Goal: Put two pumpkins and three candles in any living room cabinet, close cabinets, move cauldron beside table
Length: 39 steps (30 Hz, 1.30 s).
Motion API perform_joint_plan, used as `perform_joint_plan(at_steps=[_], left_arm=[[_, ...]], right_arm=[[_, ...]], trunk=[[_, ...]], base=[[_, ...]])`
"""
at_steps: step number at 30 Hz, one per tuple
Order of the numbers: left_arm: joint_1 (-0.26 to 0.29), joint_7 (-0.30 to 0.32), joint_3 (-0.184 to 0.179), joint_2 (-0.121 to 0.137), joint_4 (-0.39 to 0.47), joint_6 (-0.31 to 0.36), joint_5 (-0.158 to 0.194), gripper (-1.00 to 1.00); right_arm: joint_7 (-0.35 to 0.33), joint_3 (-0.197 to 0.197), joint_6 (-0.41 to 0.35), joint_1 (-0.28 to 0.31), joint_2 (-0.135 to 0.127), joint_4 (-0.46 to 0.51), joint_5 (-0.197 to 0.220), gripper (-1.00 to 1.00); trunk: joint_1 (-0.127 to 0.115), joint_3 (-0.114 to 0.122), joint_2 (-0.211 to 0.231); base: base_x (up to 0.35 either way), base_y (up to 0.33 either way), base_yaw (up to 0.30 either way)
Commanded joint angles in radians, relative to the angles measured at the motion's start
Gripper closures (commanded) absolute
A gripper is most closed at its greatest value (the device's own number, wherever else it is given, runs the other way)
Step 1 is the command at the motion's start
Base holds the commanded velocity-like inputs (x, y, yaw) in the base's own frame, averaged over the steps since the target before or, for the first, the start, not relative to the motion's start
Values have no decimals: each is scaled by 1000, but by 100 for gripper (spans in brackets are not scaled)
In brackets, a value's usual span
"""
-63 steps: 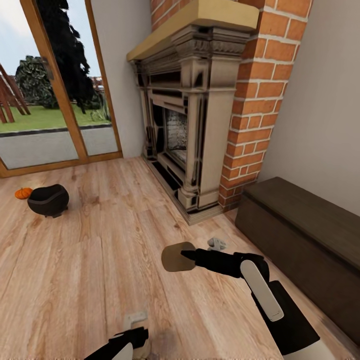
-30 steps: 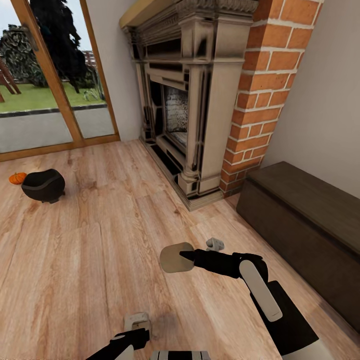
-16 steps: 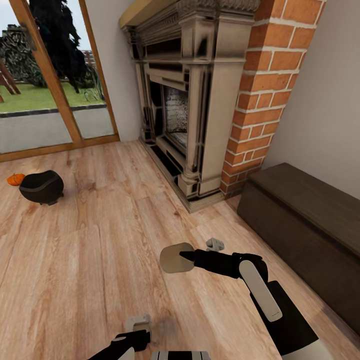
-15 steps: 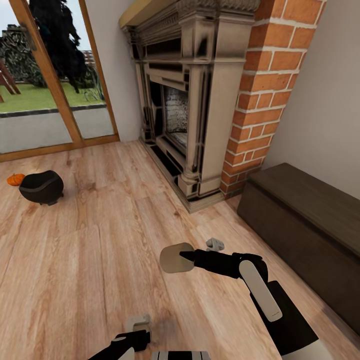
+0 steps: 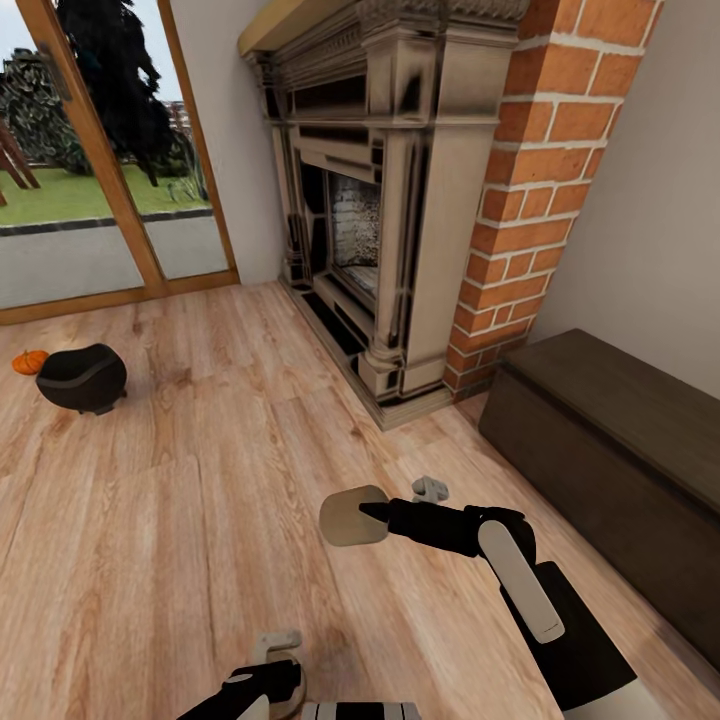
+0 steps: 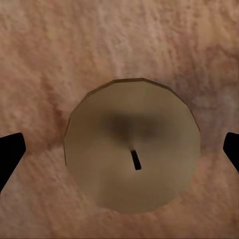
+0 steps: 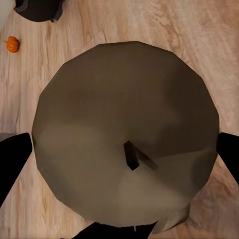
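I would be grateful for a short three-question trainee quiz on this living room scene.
1. Fill in: the pumpkin lies on the floor beside the black ____.
2. What does the right gripper hold? A a pumpkin; B a candle; C nothing.
3. True or false: in the head view, the cabinet stands right of the fireplace.
Key: 1 cauldron; 2 B; 3 true.

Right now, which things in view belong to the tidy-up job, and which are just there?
Job:
- candle in the right gripper
- candle between the left gripper's fingers
- pumpkin
- cauldron
- cabinet, closed

Just there:
- fireplace
- brick chimney
- glass doors
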<state>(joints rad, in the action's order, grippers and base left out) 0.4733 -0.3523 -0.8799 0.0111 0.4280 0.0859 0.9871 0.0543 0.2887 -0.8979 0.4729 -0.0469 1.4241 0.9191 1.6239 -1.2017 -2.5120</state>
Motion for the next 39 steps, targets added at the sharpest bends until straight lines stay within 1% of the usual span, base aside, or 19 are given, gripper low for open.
perform_joint_plan(at_steps=[1,5,9,15,21,23,25,26,29,30,39], left_arm=[[1,-8,-7,1,3,3,4,-100],[1,-8,-7,1,3,3,4,-100],[1,-8,-8,1,3,-26,5,-100],[1,-8,-8,1,3,-42,7,-100],[1,-8,-8,1,3,-43,7,-100],[1,-8,-8,1,3,-43,7,-100],[1,-8,-8,1,3,-43,7,-100],[1,-8,-8,1,3,-43,7,-100],[1,-8,-8,1,3,-43,7,-100],[1,-8,-8,1,3,-43,7,-100],[1,-8,-8,1,3,-43,7,-100]], right_arm=[[5,1,-2,1,-1,1,7,100],[5,1,-2,1,-1,1,6,100],[5,2,-2,1,-1,1,6,100],[5,2,-2,1,-1,1,6,100],[0,2,-3,1,-1,11,8,100],[-27,3,-4,1,-1,13,8,100],[-76,2,-4,1,-3,14,8,100],[-96,2,-4,1,-3,14,7,100],[-124,1,-4,1,-6,14,5,100],[-129,1,-4,1,-6,14,5,100],[-139,1,-4,1,-7,13,4,100]], trunk=[[0,-1,0],[0,-1,0],[0,-1,0],[3,-24,-2],[3,-24,-2],[3,-24,-2],[3,-24,-2],[3,-28,-2],[4,-39,-3],[5,-43,-3],[5,-43,-3]], base=[[38,1,0],[13,0,0],[2,0,0],[0,0,0],[0,0,0],[0,0,0],[0,0,0],[0,0,0],[0,0,0],[0,0,0],[0,0,0]])
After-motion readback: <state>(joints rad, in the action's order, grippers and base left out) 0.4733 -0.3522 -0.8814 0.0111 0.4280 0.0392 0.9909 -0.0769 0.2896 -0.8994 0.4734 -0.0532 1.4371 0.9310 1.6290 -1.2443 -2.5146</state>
